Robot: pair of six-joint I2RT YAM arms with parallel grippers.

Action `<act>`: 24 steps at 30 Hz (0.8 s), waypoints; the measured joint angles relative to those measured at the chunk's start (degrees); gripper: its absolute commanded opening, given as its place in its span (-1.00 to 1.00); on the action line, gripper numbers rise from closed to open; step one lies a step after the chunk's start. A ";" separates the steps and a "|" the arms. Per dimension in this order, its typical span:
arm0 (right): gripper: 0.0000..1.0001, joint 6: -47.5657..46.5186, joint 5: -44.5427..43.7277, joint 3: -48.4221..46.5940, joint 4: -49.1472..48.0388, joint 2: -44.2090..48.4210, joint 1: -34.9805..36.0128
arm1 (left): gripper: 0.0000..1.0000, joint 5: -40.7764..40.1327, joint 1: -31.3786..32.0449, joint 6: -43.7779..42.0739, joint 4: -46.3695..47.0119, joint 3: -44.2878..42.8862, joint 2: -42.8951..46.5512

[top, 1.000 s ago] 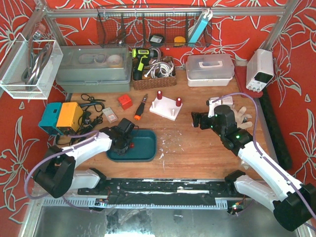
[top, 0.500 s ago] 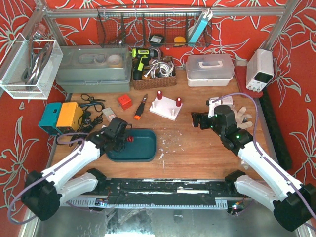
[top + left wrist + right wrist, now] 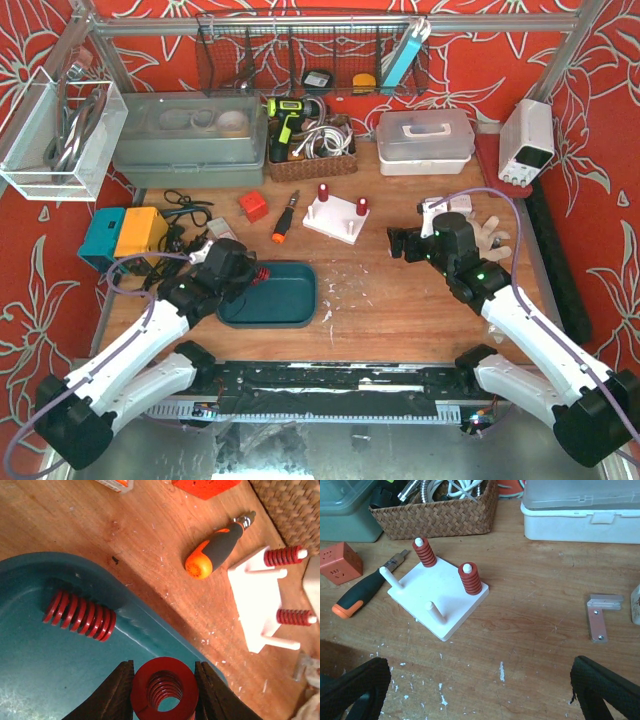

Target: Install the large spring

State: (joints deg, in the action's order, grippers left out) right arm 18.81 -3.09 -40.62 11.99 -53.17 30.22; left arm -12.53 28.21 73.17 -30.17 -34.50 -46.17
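My left gripper (image 3: 164, 690) is shut on a large red spring (image 3: 165, 689), held end-on above the teal tray (image 3: 45, 680); in the top view the gripper (image 3: 252, 274) hangs over the tray's left rim (image 3: 300, 318). A second red spring (image 3: 80, 615) lies in the tray. The white peg board (image 3: 437, 596) has two red springs on its far pegs (image 3: 469, 578) and two bare pegs nearer me (image 3: 434, 611). It also shows in the top view (image 3: 338, 216). My right gripper (image 3: 480, 680) is open above bare wood, near the board.
An orange-handled screwdriver (image 3: 362, 592) and an orange cube (image 3: 340, 562) lie left of the board. A wicker basket (image 3: 437, 515) and white lidded box (image 3: 580, 507) stand behind. A metal bracket (image 3: 599, 617) lies at the right. A teal-and-yellow box (image 3: 122, 238) sits far left.
My left gripper has lifted the large spring out of the tray and risen nearly straight up. The right arm has not moved.
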 measured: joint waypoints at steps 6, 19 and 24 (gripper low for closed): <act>0.93 -0.04 2.56 0.00 -0.13 -0.26 0.00 | -1.00 1.62 0.70 -10.25 4.90 2.19 0.24; 0.71 26.60 21.27 5.75 -22.05 -7.10 7.23 | -1.00 9.27 0.79 -8.39 29.16 13.84 12.76; 0.53 39.36 21.18 6.25 -36.04 -12.96 14.67 | -1.00 10.03 0.83 -2.95 42.14 16.52 11.61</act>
State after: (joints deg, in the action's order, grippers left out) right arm 58.17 18.09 -34.37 -24.05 -66.13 44.88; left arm -2.50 29.04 70.22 11.97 -17.98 -34.57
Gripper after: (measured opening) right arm 0.815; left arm 0.314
